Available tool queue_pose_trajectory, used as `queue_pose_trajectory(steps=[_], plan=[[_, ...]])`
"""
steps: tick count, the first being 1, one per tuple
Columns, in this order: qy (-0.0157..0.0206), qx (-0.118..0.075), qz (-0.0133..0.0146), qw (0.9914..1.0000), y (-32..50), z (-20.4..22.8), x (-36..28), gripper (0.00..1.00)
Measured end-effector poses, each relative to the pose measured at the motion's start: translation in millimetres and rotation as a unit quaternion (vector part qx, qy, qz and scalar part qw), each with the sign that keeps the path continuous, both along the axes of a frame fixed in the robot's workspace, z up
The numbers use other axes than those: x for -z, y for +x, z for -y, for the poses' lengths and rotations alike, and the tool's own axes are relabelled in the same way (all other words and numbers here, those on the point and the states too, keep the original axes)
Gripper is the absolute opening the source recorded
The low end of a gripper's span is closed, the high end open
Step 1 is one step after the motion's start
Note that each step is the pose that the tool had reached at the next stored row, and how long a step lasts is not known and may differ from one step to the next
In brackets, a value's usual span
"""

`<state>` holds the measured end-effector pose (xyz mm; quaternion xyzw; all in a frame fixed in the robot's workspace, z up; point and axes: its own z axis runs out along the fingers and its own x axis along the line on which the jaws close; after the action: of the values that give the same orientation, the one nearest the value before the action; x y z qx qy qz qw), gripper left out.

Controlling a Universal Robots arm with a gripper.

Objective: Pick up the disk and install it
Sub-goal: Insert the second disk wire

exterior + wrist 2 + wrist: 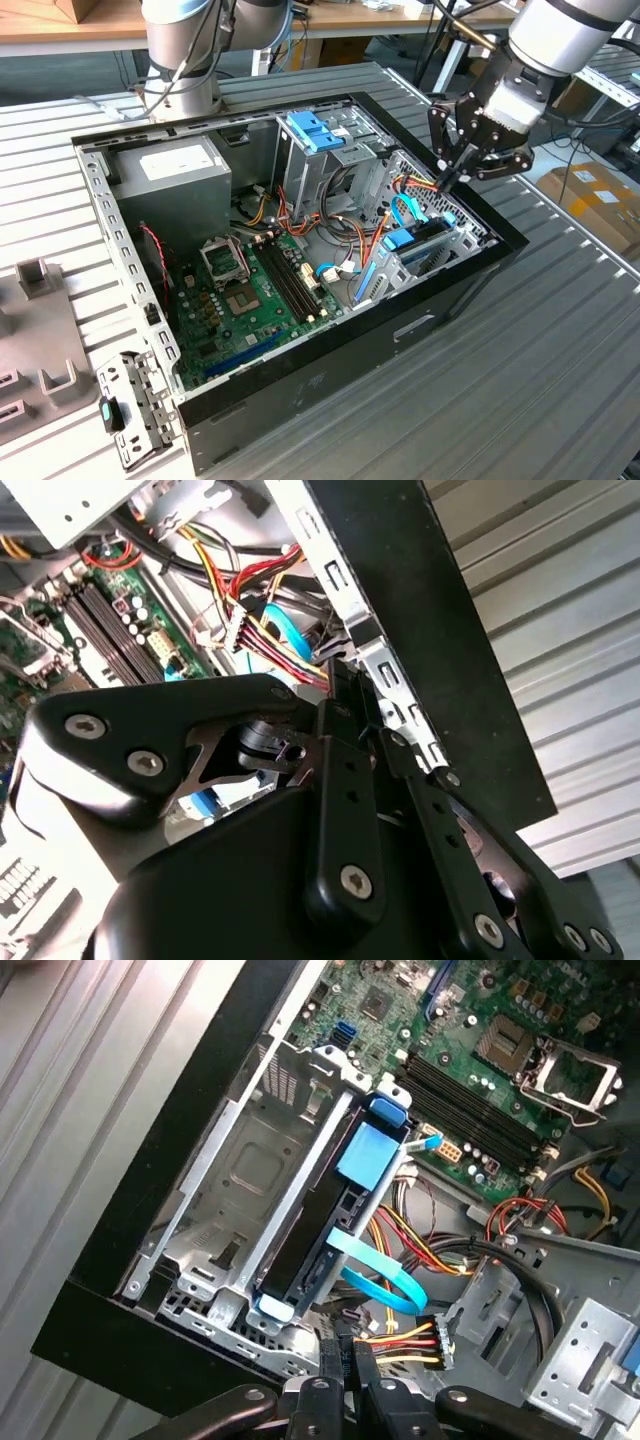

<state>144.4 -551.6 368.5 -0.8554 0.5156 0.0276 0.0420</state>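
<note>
The disk [318, 1252] stands on edge inside the metal drive cage [235, 1175] at the corner of the open computer case [400, 340]. It shows a dark edge, a blue label and blue rail ends. In the exterior view the disk [424, 232] sits low at the case's right side. My gripper [446, 178] hangs just above that corner, at the red and yellow power cables [405, 1345], slightly apart from the disk. Its fingertips [335, 1360] pinch these cables between them. In the second wrist view the gripper [345, 675] points at the cable bundle [270, 630].
The case holds a green motherboard [250, 290], a grey power supply [170, 170] and an upper bay with a blue latch [315, 130]. A loose metal bracket [130, 410] and grey fixtures [30, 285] lie at the exterior view's left. A cardboard box [590, 190] sits beyond the table.
</note>
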Motion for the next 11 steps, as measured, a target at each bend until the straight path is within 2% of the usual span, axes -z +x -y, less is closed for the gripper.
queue_pose_trajectory(steps=[3,5,7,11], plan=[[0.0,0.025,0.0,0.99969,0.0,0.0,1.3,0.16],[0.0,0.054,0.0,0.99851,0.0,0.0,2.2,0.16],[0.0,0.062,-0.0001,0.99805,-0.2,0.0,2.5,0.16],[-0.0001,0.068,0.0,0.99769,-3.4,0.0,2.9,0.16]])
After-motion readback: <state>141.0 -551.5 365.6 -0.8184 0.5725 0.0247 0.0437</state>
